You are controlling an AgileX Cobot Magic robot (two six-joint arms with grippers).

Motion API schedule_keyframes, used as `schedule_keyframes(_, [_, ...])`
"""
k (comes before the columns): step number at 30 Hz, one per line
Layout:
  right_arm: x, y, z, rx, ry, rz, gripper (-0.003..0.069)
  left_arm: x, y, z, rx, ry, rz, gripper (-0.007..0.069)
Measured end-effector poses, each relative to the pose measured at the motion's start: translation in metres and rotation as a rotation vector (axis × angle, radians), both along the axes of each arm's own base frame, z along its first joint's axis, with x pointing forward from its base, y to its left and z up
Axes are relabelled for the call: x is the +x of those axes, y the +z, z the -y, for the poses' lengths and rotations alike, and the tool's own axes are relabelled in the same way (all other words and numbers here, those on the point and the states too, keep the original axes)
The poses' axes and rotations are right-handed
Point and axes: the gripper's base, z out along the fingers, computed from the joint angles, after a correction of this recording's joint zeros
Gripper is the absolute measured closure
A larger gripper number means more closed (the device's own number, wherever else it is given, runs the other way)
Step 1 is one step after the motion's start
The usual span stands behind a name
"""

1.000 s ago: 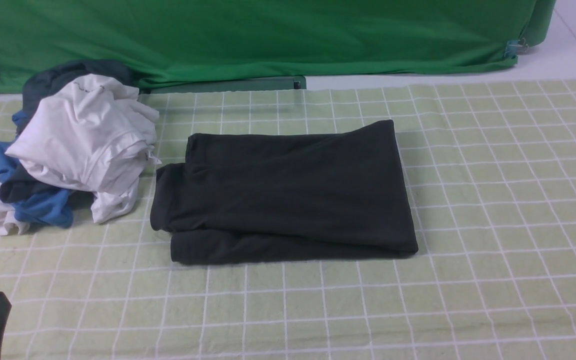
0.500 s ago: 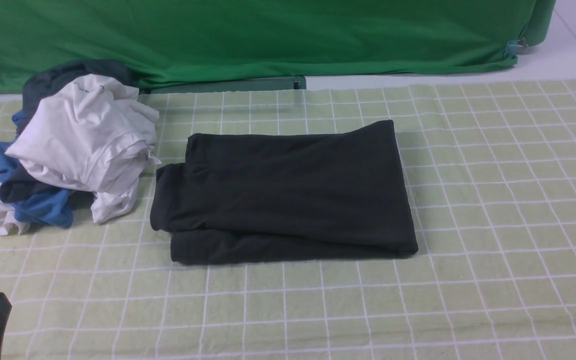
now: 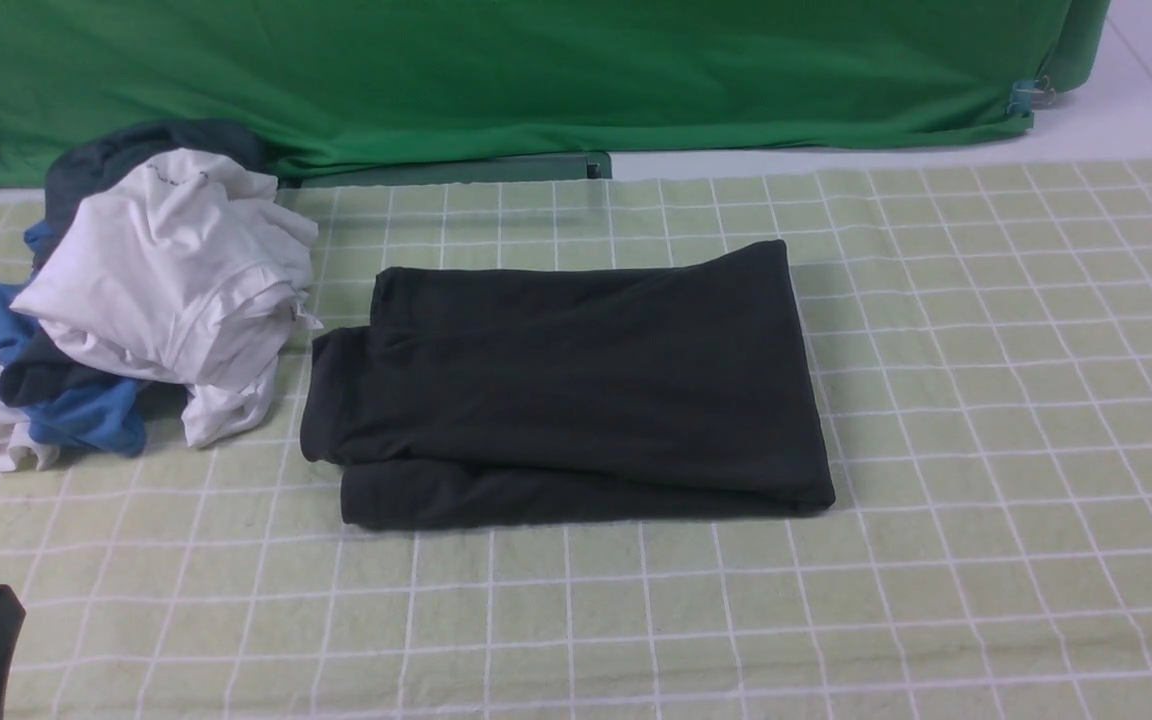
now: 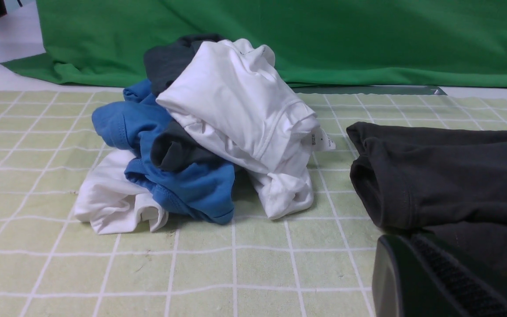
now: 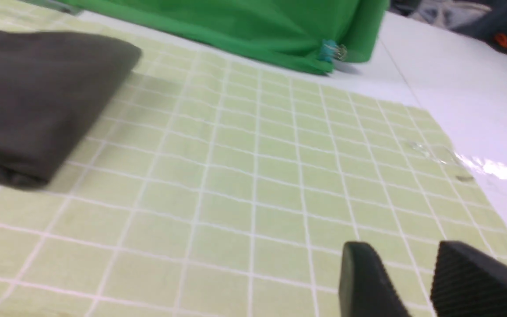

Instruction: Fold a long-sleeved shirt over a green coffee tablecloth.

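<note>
Both of my end effectors sit clear of the long-sleeved shirt (image 3: 566,385), folded with its long axis crosswise on the green coffee tablecloth (image 3: 986,450): left end effector (image 4: 447,281) shut, empty, nearer; right end effector (image 5: 416,281) part-open, empty, farther off.

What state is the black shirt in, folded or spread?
Folded. The long-sleeved shirt lies as a compact stacked rectangle on the green coffee tablecloth, layered edges showing at its near side, no sleeves spread out.
</note>
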Motion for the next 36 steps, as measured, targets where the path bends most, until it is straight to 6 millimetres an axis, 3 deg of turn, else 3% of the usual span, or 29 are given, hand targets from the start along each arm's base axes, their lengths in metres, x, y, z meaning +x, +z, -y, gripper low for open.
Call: schedule_keyframes(36, [-0.0005, -0.0024, 0.0034, 0.005, -0.062, -0.017, 0.0419, 0.0000, -0.0001, 0.0000, 0.007, -0.001, -0.001, 0.0608])
